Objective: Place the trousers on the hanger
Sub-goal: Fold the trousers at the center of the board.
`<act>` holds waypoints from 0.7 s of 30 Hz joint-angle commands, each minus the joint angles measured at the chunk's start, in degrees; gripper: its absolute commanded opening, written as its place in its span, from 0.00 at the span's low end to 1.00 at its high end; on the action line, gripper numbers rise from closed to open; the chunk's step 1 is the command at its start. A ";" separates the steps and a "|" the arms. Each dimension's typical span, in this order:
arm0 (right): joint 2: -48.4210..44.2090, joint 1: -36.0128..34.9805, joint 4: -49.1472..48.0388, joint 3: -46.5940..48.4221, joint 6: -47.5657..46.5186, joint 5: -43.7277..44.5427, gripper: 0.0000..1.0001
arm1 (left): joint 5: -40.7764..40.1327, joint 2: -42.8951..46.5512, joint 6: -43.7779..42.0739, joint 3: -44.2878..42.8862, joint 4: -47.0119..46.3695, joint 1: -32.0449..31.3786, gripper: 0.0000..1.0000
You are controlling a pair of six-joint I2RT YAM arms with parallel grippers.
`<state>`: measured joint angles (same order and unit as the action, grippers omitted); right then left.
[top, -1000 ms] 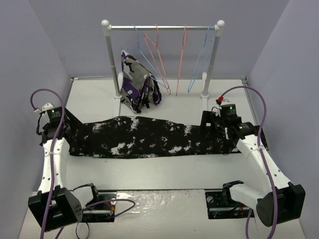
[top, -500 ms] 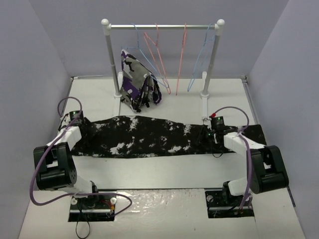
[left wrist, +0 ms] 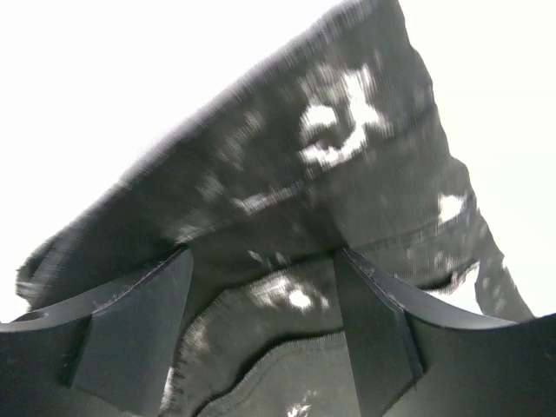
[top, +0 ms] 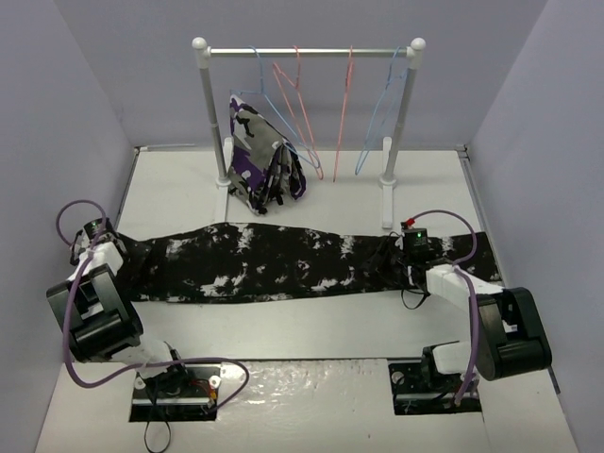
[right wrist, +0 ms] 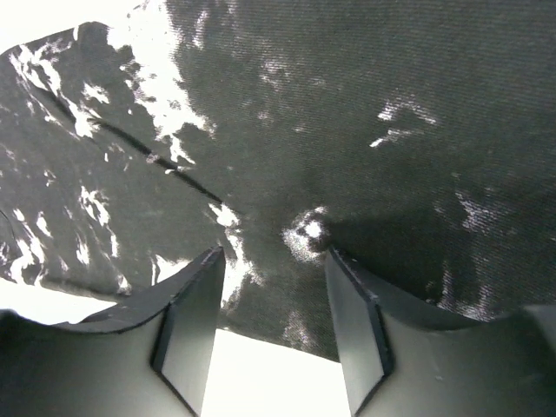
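Trousers (top: 283, 264) stretched along the worktop (top: 311, 330)
Their long axis runs left to right, one end at each arm. Since a second ago both arms have folded back and the left end has stayed about where it was. The left tool (left wrist: 261, 256) has its fingers apart over bunched cloth; the right tool (right wrist: 274, 252) has its fingers apart at the cloth's edge, and I cannot tell whether it grips
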<state>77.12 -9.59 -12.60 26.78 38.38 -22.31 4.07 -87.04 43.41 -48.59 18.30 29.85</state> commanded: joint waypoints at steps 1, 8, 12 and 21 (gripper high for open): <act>-1.46 -2.00 11.27 0.69 -2.33 11.06 0.52 | -7.76 0.53 -5.55 -2.73 3.94 6.23 0.64; -5.33 -8.72 18.53 7.73 -6.25 20.62 0.65 | 0.99 12.00 -8.65 -4.08 -0.42 -0.32 0.65; -10.21 -9.13 22.41 13.57 -10.08 22.60 0.74 | 3.93 17.04 -10.77 -4.22 -1.37 -13.91 0.65; -16.24 -9.01 26.83 19.31 -15.08 24.95 0.89 | 5.25 9.68 -4.70 0.17 -11.98 -27.64 0.65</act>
<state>62.65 -18.46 11.28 44.12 26.40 -0.50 9.22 -71.05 35.44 -48.96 12.30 3.38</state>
